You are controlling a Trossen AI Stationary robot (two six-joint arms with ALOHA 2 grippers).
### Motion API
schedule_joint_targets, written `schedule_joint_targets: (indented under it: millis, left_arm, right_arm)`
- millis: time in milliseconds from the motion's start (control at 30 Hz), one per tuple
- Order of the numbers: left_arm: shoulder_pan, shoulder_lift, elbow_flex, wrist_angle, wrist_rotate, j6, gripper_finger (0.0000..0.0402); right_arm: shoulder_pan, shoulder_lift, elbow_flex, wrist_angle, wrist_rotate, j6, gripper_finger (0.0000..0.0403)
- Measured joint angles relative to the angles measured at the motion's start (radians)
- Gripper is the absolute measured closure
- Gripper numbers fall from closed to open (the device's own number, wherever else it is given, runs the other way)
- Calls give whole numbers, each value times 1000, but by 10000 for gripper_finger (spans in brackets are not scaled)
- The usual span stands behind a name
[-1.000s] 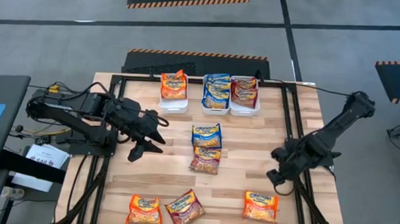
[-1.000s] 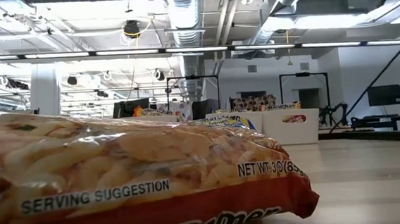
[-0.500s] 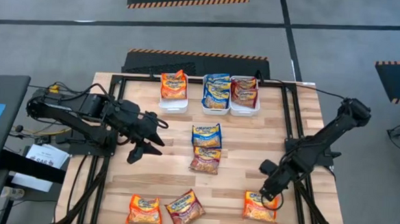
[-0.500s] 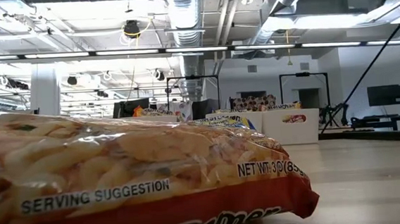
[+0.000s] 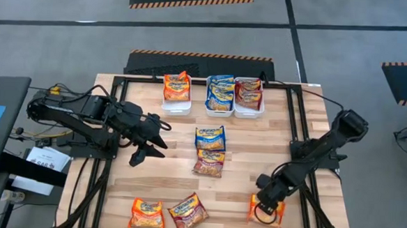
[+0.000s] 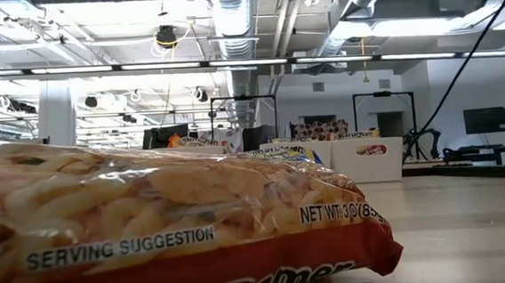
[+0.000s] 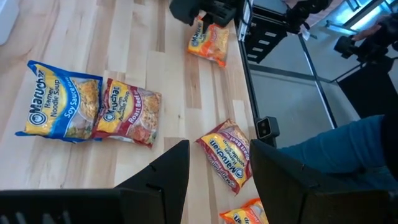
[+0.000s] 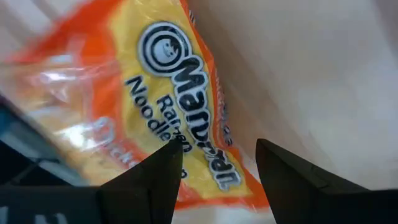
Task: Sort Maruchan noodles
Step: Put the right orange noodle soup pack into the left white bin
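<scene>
One orange packet [image 5: 265, 210] directly under right jaws, spread apart, above it; left jaws apart

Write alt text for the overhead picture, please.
The right claw hangs open over an orange noodle packet at the table's near edge. The left claw waits open left of centre; three white bins hold sorted packets.
</scene>
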Motion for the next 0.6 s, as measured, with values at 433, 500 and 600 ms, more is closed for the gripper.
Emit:
schedule_joint_targets:
  millis: [433, 500, 600]
  left_arm:
    - [0, 0, 0, -29, -32, 0, 247]
    - [0, 0, 0, -28, -46, 0, 247]
    - [0, 0, 0, -27, -50, 0, 247]
  right_arm:
    - [-3, 142, 6, 156, -114, 27, 235]
    - [-3, 154, 5, 181, -132, 30, 272]
    - [-2, 164, 5, 226, -137, 32, 332]
